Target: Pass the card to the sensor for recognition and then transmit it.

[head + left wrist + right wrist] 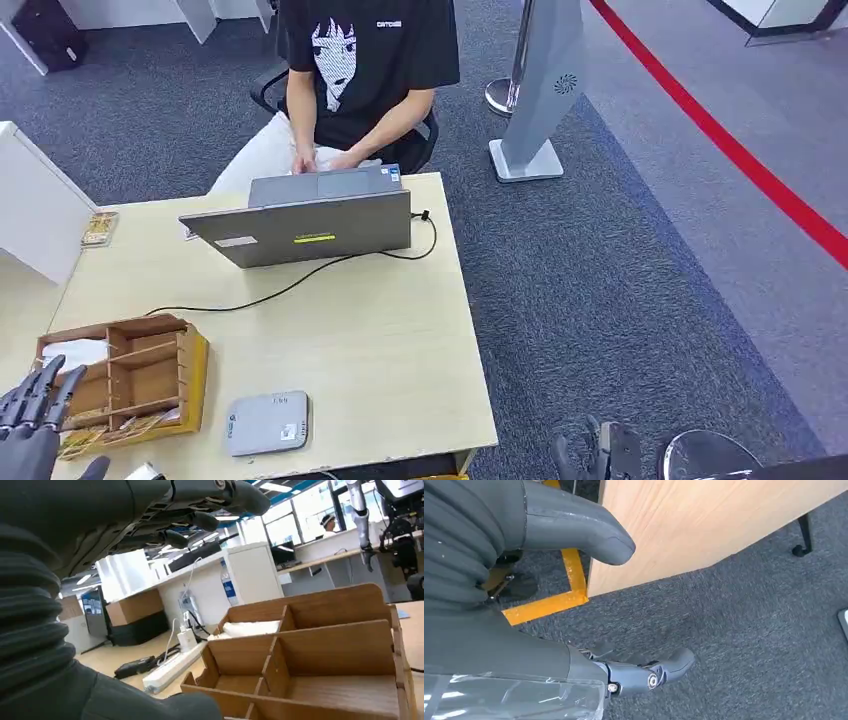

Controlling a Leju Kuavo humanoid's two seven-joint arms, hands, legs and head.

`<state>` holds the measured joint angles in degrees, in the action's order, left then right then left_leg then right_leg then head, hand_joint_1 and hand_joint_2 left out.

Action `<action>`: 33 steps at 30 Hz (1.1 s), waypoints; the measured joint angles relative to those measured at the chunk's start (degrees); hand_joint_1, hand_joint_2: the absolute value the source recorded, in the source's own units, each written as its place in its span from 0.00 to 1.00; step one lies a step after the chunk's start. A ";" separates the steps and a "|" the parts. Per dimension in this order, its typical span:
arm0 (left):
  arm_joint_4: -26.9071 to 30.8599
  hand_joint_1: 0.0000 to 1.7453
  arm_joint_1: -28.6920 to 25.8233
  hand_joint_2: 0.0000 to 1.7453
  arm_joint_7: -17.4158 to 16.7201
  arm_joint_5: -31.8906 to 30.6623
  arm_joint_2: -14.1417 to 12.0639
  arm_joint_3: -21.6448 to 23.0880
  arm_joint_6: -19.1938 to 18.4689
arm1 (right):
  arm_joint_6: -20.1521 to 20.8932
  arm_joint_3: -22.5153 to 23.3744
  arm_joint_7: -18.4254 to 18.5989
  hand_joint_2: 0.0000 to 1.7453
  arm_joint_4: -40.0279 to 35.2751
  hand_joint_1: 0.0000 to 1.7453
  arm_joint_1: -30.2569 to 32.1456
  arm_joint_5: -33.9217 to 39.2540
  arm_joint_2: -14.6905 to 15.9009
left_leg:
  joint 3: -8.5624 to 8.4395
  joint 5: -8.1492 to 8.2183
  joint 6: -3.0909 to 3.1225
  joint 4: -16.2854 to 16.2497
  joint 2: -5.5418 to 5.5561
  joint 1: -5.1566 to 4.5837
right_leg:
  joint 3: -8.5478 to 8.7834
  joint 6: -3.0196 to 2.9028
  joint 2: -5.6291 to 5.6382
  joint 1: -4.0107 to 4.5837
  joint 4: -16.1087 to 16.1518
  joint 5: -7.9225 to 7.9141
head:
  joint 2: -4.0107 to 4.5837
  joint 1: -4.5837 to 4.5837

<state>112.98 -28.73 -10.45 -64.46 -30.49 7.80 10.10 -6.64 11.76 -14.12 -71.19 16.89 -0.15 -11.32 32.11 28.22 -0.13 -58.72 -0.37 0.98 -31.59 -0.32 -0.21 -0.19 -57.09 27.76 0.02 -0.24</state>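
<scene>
A wooden compartment box [150, 375] stands at the table's near left corner. A soft white bundle lies in its far left compartment, also seen from the left wrist [250, 627]. A flat grey sensor device [267, 422] lies on the table just right of the box. My left hand [35, 410] hovers at the box's left side with its fingers [200, 510] spread, holding nothing. My right hand [590, 455] hangs low beside the table's right side over the carpet, with its thumb [574, 525] and fingers [649, 672] apart and nothing in them.
A person sits at the far side of the table behind a grey laptop [310, 225], whose black cable [280, 290] runs across the tabletop [400, 340]. Yellow floor tape [549, 600] lies by the table. A grey stand [540, 90] and a red barrier belt [740, 150] are to the right.
</scene>
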 joint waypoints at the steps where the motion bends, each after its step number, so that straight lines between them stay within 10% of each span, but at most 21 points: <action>1: -0.11 0.00 0.02 1.00 0.02 0.22 -0.40 0.48 0.11 | -0.17 -0.17 -0.04 1.00 0.09 0.00 -0.04 0.24 0.02 | 0.00 0.00 0.00 0.00 0.00 0.00 | 0.00 0.00 0.00 0.00 0.00 0.00 | 0.00 0.00; 33: -6.80 0.00 1.67 1.00 -7.36 -4.70 -7.63 7.65 -0.37 | -1.16 -3.34 -1.11 1.00 3.28 0.00 -1.93 2.93 1.09 | 0.00 0.00 0.00 0.00 0.00 0.01 | 0.00 0.00 0.00 0.00 0.00 0.00 | 0.00 0.00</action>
<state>106.18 -27.06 -17.81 -69.16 -38.12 15.45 9.73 -7.80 8.41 -15.23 -67.91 14.96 2.78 -10.23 32.11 28.22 -0.13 -58.72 -0.37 0.99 -31.59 -0.32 -0.21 -0.18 -57.09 27.76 0.02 -0.24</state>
